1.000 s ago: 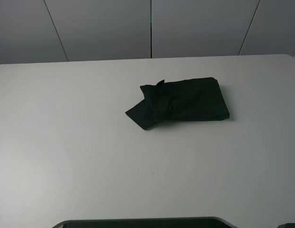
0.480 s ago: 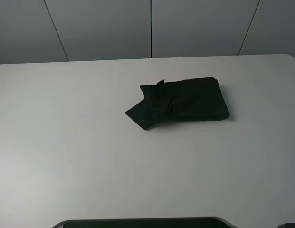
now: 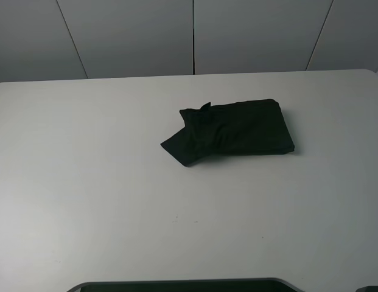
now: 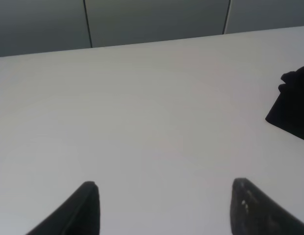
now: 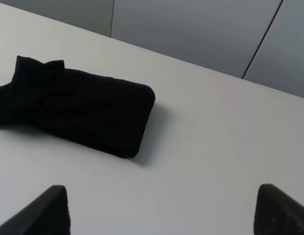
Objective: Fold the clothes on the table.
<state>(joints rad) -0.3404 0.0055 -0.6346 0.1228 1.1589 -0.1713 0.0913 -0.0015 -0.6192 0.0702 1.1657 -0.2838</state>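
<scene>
A black garment (image 3: 234,130) lies folded into a compact rectangle on the white table (image 3: 85,182), a little right of centre, with a loose flap sticking out at its left end. It shows in the right wrist view (image 5: 78,107) and its flap at the edge of the left wrist view (image 4: 292,105). My left gripper (image 4: 164,205) is open over bare table, well away from the cloth. My right gripper (image 5: 159,208) is open, back from the garment's near edge. Neither gripper shows in the exterior high view.
Grey wall panels (image 3: 195,36) stand behind the table's far edge. A dark base edge (image 3: 182,285) shows at the bottom of the exterior high view.
</scene>
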